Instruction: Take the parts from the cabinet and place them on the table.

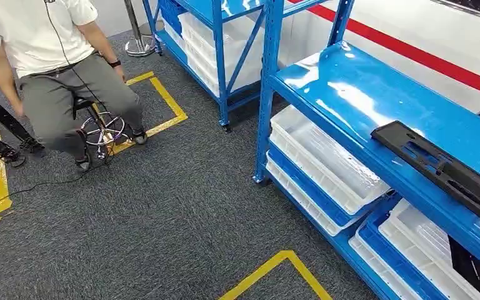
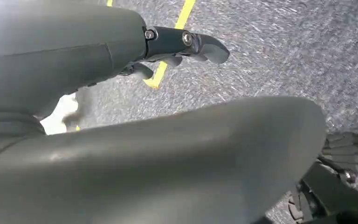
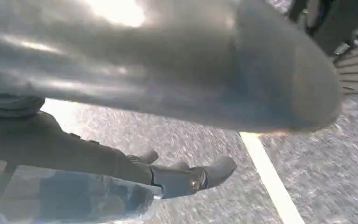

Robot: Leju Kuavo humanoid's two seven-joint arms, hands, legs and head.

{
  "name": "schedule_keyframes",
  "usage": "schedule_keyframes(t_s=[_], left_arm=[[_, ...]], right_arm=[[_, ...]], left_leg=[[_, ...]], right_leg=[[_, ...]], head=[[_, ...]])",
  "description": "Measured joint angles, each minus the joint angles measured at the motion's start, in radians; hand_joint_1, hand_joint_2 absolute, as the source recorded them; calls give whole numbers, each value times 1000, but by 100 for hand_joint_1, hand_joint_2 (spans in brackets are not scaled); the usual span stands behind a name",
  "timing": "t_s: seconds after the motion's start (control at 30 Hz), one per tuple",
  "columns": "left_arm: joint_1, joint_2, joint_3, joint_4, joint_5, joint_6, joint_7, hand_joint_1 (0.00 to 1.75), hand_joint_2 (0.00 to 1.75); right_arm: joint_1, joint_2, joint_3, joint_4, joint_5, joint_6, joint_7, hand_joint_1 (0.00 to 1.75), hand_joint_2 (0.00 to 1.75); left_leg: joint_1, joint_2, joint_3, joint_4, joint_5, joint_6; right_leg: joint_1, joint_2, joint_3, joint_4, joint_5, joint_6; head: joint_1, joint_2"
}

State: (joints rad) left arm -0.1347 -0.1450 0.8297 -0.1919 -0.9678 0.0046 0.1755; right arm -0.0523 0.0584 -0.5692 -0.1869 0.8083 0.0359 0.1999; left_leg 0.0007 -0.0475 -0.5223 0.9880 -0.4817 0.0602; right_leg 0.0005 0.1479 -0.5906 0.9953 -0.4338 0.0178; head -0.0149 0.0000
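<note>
Black plastic part (image 1: 440, 167) lies flat on the blue shelf (image 1: 350, 87), well ahead of both your hands. It looks long, rigid and fairly light; grip near its middle so it stays level. Left hand (image 2: 182, 46) and right hand (image 3: 186, 177) hang over carpet, fingers loosely curled, holding nothing.

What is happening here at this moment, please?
Nothing is being handled yet. A long black part lies on the top shelf of the blue rack, with white bins on the shelves below. The wrist views show the left hand and the right hand above grey carpet, fingers apart, holding nothing. A person sits on a stool beside yellow floor tape.
</note>
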Motion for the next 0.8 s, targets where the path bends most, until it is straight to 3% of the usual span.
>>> schedule_keyframes(t_s=[0.03,0.07,0.13,0.17,0.2,0.23,0.3,0.33,0.37,0.4,0.43,0.5,0.53,0.57,0.6,0.67,0.7,0.73,0.8], left_arm=[[-1,0,0,0,0,-1,0,0,0],[1,0,0,0,0,-1,0,0,0],[5,0,0,0,0,-1,0,0,0],[6,0,1,0,-2,-1,0,0,0],[5,0,1,0,-3,-1,0,0,0],[5,-1,1,0,-3,-1,0,0,0],[5,-3,1,0,-3,-1,0,0,0],[5,-3,1,0,-3,-1,0,0,0],[6,-1,2,-1,-3,-1,0,0,0],[5,-1,2,0,-3,-1,0,0,0],[3,-2,3,0,-4,0,0,0,0],[-4,-2,7,0,-4,1,0,0,0],[-4,-3,7,0,-5,1,0,0,0],[-3,-3,8,0,-5,1,0,0,0],[-2,-3,9,0,-5,2,0,0,0],[1,-3,14,0,-5,2,0,0,0],[2,-3,15,0,-5,2,0,0,0],[3,-3,15,0,-5,2,0,0,0],[2,-3,16,0,-5,2,0,0,0]], right_arm=[[0,0,0,0,1,0,0,0,0],[-1,0,0,0,3,1,0,0,0],[-5,-2,0,0,9,5,0,0,0],[-6,-3,0,0,11,6,0,0,0],[-5,-2,0,0,12,6,0,0,0],[-2,-3,0,0,12,6,0,0,0],[0,-6,0,0,13,6,0,0,0],[-1,-7,0,0,13,6,0,0,0],[-7,-3,0,0,13,6,0,0,0],[-9,-5,0,0,14,6,0,0,0],[-7,-5,0,0,14,6,0,0,0],[-3,-5,0,0,17,6,0,0,0],[-4,-6,0,0,18,6,0,0,0],[-4,-6,-1,0,18,6,0,0,0],[-5,-6,-1,0,19,6,0,0,0],[-6,-4,-1,0,21,6,0,0,0],[-5,-4,-1,0,21,6,-1,0,0],[-3,-4,-1,0,21,6,0,0,0],[-2,-4,-1,0,21,6,0,0,0]], left_leg=[[6,15,5,-18,13,-6],[6,26,4,-22,14,0],[5,61,2,-22,15,0],[4,79,0,-21,15,0],[5,95,-1,-21,14,0],[6,109,-1,-21,14,-2],[10,136,2,-19,10,-12],[11,148,5,-15,6,-20],[1,159,4,-9,-3,-32],[0,171,8,-7,-7,-41],[0,177,11,-7,-7,-45],[9,199,18,-9,-8,-56],[20,164,16,2,-20,-70],[21,99,2,37,-54,-73],[20,66,-28,108,-103,-73],[20,49,-104,272,-178,-72],[20,49,-128,316,-186,-70],[20,49,-128,312,-168,-66],[20,37,-67,177,-77,-54]], right_leg=[[-1,-56,-1,23,-8,-5],[1,-105,-26,64,-37,-9],[-10,-130,-97,205,-104,-12],[-14,-134,-132,282,-130,-7],[-19,-136,-143,313,-134,3],[-25,-139,-129,292,-121,17],[-35,-163,-34,133,-63,47],[-41,-202,22,38,-38,57],[-35,-244,40,4,-39,49],[-31,-224,40,4,-33,35],[-32,-213,37,6,-34,29],[-28,-190,24,6,-33,14],[-43,-178,36,3,-28,4],[-41,-167,34,3,-24,-4],[-39,-157,31,3,-22,-9],[-31,-129,25,4,-18,-16],[-29,-115,24,4,-18,-16],[-26,-100,24,5,-16,-17],[-24,-68,25,5,-14,-16]], head=[[0,0],[6,0],[11,0],[10,0],[15,0],[14,0],[15,0],[14,0],[21,0],[16,0],[5,0],[6,0],[5,0],[0,0],[-2,0],[-2,0],[-2,0],[-2,0],[-2,0]])
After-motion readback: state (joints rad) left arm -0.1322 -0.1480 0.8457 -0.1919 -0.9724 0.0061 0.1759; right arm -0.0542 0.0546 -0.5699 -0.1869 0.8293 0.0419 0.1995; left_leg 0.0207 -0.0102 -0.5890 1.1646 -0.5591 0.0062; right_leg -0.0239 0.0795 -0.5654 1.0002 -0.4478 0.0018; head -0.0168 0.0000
